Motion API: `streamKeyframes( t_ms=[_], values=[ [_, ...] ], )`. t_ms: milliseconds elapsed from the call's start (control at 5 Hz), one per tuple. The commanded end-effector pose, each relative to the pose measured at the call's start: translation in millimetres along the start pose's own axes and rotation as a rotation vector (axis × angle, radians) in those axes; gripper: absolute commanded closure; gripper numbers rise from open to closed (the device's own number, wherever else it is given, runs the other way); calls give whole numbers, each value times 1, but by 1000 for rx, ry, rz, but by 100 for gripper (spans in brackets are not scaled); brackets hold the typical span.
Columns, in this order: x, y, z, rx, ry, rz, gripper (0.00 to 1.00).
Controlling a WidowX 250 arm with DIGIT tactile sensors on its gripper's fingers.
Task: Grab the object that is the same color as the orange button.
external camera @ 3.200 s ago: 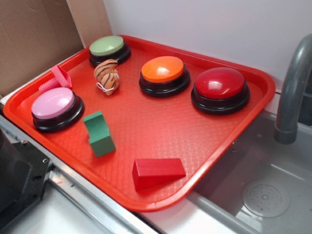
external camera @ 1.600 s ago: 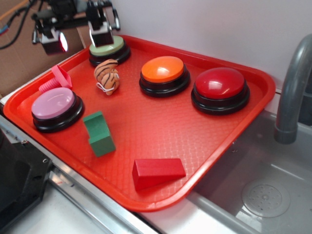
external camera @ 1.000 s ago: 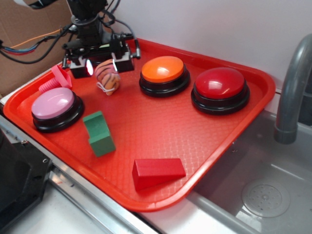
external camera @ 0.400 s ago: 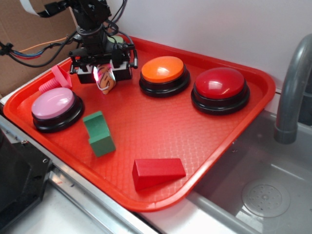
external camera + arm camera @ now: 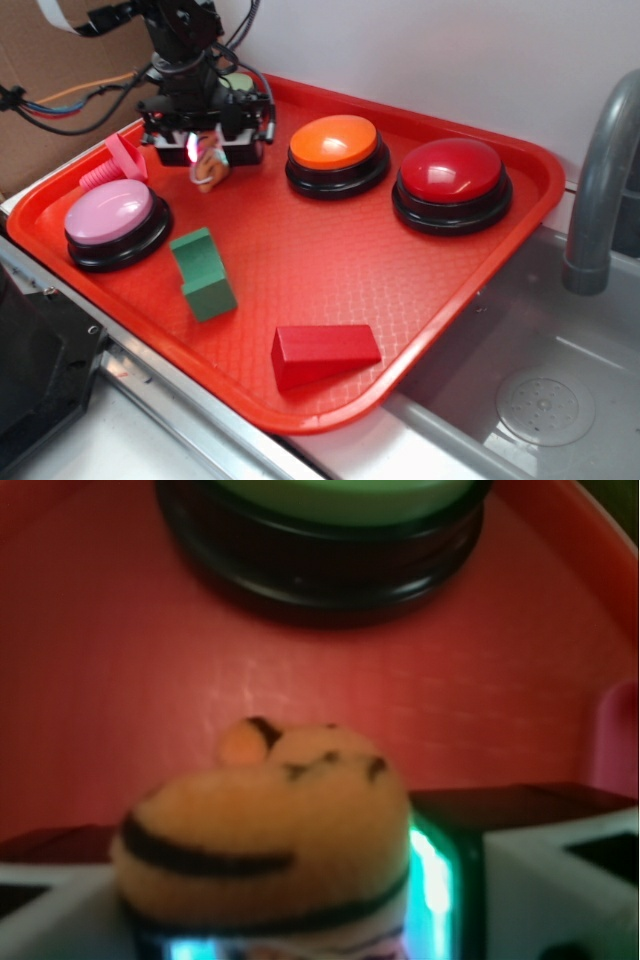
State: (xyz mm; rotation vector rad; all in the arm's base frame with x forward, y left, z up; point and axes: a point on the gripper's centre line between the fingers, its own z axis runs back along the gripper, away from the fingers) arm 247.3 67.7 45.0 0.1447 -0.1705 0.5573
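The object (image 5: pixel 207 172), a small orange toy with dark stripes, sits on the red tray (image 5: pixel 330 260) left of the orange button (image 5: pixel 334 142). My gripper (image 5: pixel 206 155) hangs right over it, and only the toy's lower part shows under the black fingers. In the wrist view the toy (image 5: pixel 270 815) fills the gap between my fingers. The lit right pad (image 5: pixel 432 880) presses against its side, and my gripper (image 5: pixel 275 915) is shut on it. The orange button stands apart, to the right.
A green button (image 5: pixel 330 520) stands just behind the toy. A pink button (image 5: pixel 110 215), a pink screw piece (image 5: pixel 118 165), a green block (image 5: pixel 203 272), a red wedge (image 5: pixel 322 352) and a red button (image 5: pixel 452 172) share the tray. A faucet (image 5: pixel 600 180) and sink (image 5: pixel 540 400) lie to the right.
My gripper came in from the back left, dropped over the striped toy, and its fingers drew in from wide apart until they met the toy's sides.
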Motion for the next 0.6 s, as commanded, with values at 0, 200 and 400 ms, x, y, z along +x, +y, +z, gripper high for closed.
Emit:
streamKeyframes(
  t_ms=[0,200,400],
  values=[
    [-15,-22,129,-74,-72,-466,100],
    [-23,-34,181,-169,-44,-631,100],
    [-29,-39,197,-181,-16,-725,100]
  ],
)
